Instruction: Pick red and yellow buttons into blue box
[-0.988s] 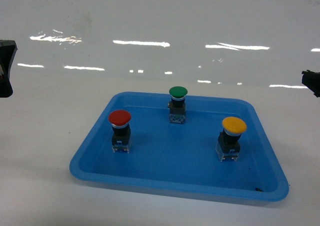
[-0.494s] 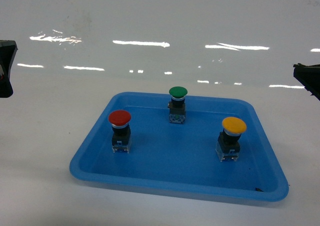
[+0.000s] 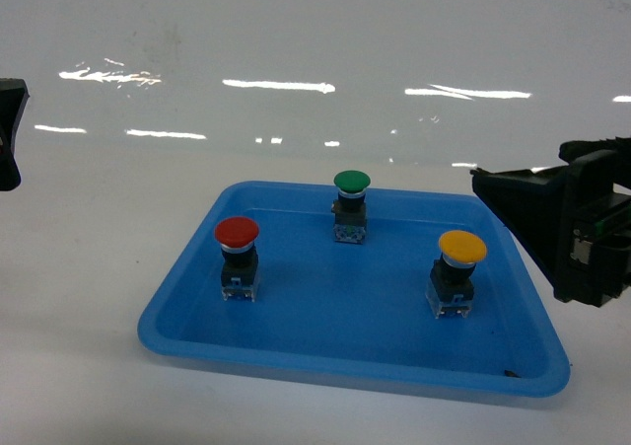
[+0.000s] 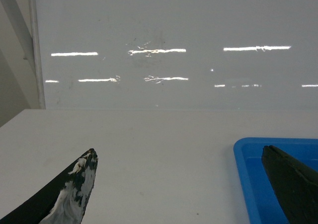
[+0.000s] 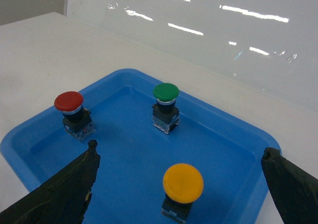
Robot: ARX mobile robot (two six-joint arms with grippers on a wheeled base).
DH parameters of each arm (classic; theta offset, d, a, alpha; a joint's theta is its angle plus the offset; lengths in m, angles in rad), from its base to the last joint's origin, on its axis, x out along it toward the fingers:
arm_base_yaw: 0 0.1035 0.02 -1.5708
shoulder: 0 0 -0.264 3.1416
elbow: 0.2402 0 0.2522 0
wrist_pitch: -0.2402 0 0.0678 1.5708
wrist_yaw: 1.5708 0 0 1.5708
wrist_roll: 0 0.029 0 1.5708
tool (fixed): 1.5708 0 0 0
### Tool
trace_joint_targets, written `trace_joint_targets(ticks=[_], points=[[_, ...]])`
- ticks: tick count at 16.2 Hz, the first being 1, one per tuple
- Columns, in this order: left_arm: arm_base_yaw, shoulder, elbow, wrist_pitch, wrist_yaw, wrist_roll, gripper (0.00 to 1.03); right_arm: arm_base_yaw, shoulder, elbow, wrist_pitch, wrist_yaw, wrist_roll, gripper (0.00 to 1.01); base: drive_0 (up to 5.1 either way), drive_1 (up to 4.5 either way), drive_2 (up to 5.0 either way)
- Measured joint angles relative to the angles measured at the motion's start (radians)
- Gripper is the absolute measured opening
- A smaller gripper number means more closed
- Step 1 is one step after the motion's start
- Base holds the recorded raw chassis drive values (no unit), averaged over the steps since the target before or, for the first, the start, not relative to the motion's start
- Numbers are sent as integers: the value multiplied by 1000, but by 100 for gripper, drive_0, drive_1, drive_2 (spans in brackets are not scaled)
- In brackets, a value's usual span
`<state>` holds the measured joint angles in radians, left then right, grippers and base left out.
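Note:
The red button and the yellow button stand upright in a shallow blue tray. Red is at its left and yellow at its right. My right gripper is open and hangs above the tray's right side. The yellow button sits below and between its spread fingers, untouched, and the red button lies further off. My left gripper is open over bare table, left of the tray's corner. The blue box is out of view.
A green-capped button stands at the back middle of the tray. The tray rests on a white table, and a glossy white wall runs behind it. The left arm shows only as a dark sliver at the head view's left edge.
My right gripper has come in from the right edge toward the left, and now hangs over the tray's right side near the yellow button. The left arm and the buttons stay put.

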<state>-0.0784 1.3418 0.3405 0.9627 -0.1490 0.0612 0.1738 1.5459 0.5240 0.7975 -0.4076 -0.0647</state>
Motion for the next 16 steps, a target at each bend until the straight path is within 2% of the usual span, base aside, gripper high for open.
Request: trace_joint_targets(ticks=[3,9,16], points=[[0,0,0,0,0,0,98,4,38,13,3,52,-18,98,0,0,0],[0,0,0,0,0,0,98,30,108,19,34,43,-18,98,0,0,0],[0,0,0,0,0,0,98,34,220,51,70,41,-25,98,0,0,0]])
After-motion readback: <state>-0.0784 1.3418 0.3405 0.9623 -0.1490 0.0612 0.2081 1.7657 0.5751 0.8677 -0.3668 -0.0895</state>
